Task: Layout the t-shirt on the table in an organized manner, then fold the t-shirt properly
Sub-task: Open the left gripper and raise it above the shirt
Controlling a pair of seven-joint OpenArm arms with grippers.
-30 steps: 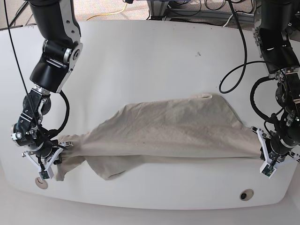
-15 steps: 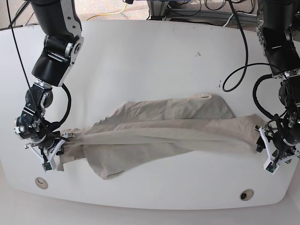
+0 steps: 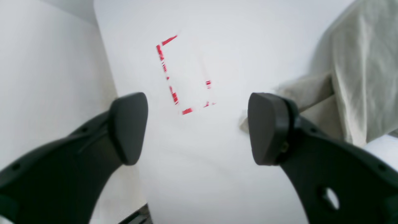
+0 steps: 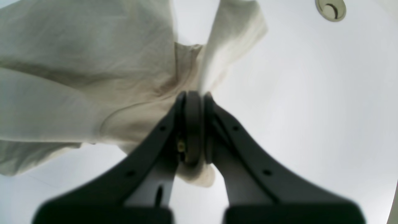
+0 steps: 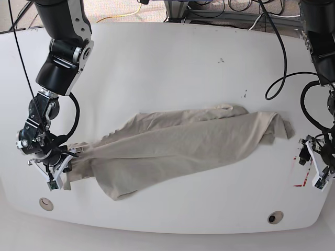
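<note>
Across most of the base view, a white table (image 5: 172,57) with rounded corners, dark cables (image 5: 280,78) looping over its upper right. Sprawled along the middle and lower part, the khaki-grey t-shirt (image 5: 178,146), wrinkled and bunched into a long diagonal band from lower left to right of centre, one flap hanging toward the bottom edge. Near the bottom edge, two round holes (image 5: 275,216), one at lower left, one at lower right. At the far right, part of a red-outlined rectangle mark (image 3: 174,74), clear of the cloth. At left, bent steeply down from the top of the frame, the right arm, with the right gripper (image 4: 193,102) pinched tight on a fold of the shirt's left end. At the right edge, hanging low beside the shirt's end, the left gripper (image 3: 197,127), spread wide with nothing between its pads, bare table beneath.
</note>
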